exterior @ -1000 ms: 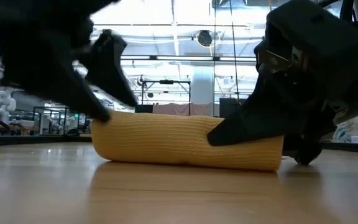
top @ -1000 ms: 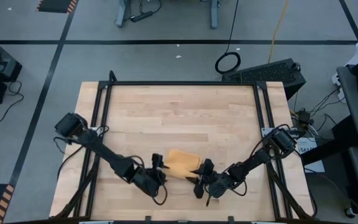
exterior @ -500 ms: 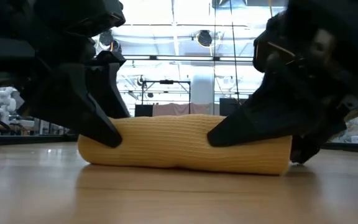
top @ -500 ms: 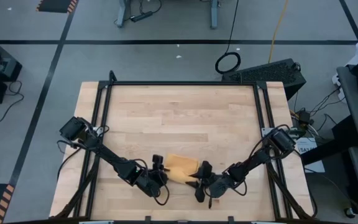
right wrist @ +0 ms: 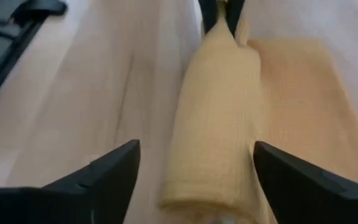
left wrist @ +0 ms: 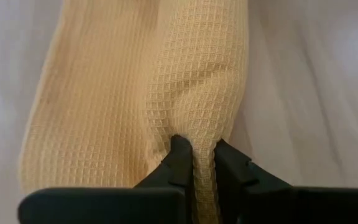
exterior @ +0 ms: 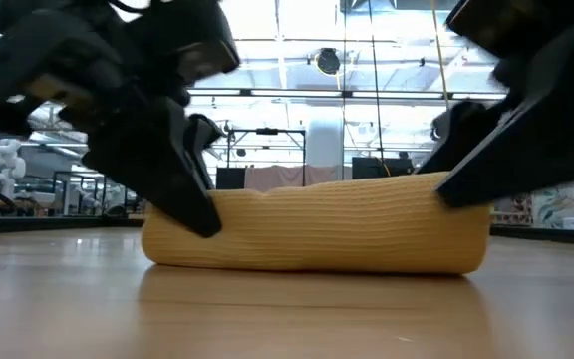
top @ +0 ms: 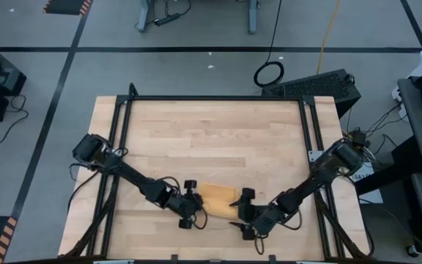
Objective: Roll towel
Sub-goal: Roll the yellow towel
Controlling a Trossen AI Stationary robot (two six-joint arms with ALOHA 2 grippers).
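Note:
The mustard-yellow towel [top: 217,198] lies near the table's near edge. Its near part is wound into a roll [exterior: 317,224] that lies left to right, and a flat part [right wrist: 303,87] spreads on the wood behind it. My left gripper [left wrist: 197,155] is shut on the roll's left end. My right gripper [right wrist: 196,149] is open at the right end, one finger on each side of the roll. From above, both grippers [top: 193,211] [top: 242,211] flank the towel. My left gripper pinches the roll's left end [left wrist: 199,140] between its two fingers, which slant steeply down from the table's left and point along the roll. A bunched ridge of cloth stands between the tips. The towel rests on the table. My right gripper: I cannot tell whether its fingers [right wrist: 114,171] touch the roll.
Black frame rails [top: 123,147] run along the table's left, right and far sides. Bare wood [top: 211,139] fills the far half. The table's near edge lies just in front of both grippers.
My left gripper has closed on the roll's left end. My right gripper has opened, let go of the cloth and risen a little at the roll's right end. The roll has grown thicker and come a little toward the near edge.

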